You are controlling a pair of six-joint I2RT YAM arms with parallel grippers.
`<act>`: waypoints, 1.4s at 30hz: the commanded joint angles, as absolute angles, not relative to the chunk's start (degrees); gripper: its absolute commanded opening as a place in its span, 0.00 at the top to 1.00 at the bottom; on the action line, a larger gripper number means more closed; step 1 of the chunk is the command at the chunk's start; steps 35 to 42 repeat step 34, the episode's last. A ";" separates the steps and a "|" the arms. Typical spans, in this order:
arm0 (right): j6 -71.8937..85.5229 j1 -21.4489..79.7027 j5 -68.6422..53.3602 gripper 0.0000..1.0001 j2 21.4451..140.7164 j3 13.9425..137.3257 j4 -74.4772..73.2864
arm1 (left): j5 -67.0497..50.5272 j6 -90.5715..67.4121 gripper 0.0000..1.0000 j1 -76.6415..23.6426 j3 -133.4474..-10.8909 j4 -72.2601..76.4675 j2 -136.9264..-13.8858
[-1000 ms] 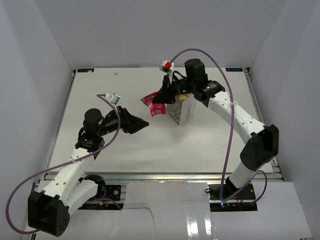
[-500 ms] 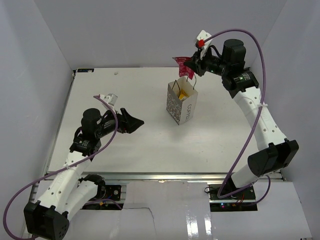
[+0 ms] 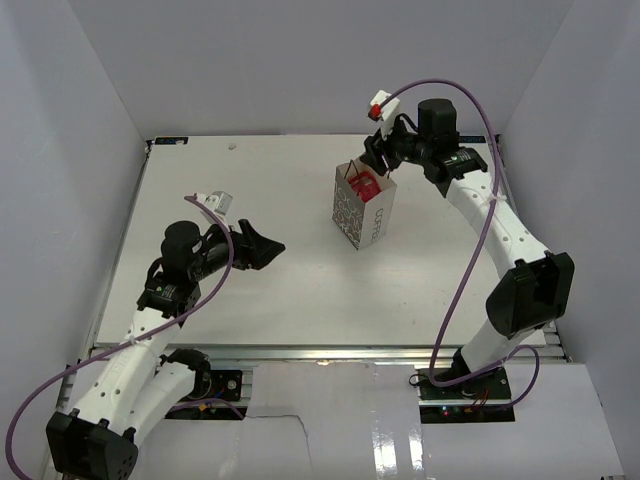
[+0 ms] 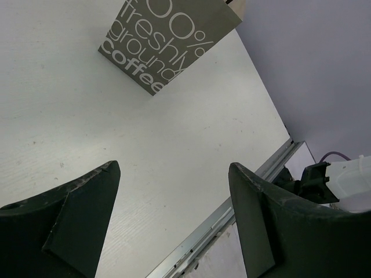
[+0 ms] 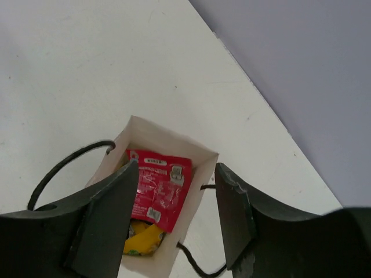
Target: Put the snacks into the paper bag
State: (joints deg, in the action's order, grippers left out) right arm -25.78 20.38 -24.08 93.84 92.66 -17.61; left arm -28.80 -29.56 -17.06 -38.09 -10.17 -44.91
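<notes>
Red pkt [image 5: 159, 188], yellow pkt [image 5: 142, 240]; white bag [image 3: 372, 222], grey lettering [image 4: 156, 52].

Your paper bag [image 3: 362, 212] stands toward the back of the table [image 3: 250, 290], right of the middle.
Inside it the upper snack [image 5: 159, 188] lies on the lower snack [image 5: 142, 242]. Your right tool [image 3: 376, 162] hangs over it; your left tool [image 3: 264, 247] is well to its left, nearer you.

You have bright, even, diffuse light in all three views. The white table [image 3: 300, 290] shows only faint, soft-edged shadows under the arms. Note the glare patch on the glossy white panel [image 3: 395, 445] at the near edge of your top view. In your left wrist view the fingers [image 4: 75, 226] are dark and slightly soft, but the paper bag [image 4: 168, 40] lettering reads sharp.
</notes>
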 commanded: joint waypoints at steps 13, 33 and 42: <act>-10.58 10.13 -8.53 0.10 82.89 90.91 -18.11 | -19.00 -28.39 0.02 -17.23 -47.63 -16.52 -45.61; -5.01 -1.14 3.70 0.10 74.97 71.98 -23.65 | -11.52 -26.19 0.02 -17.23 -52.91 -18.46 -50.28; -5.53 -1.14 1.43 0.10 74.97 72.16 -23.56 | -11.25 -26.28 0.02 -17.23 -52.74 -18.72 -50.10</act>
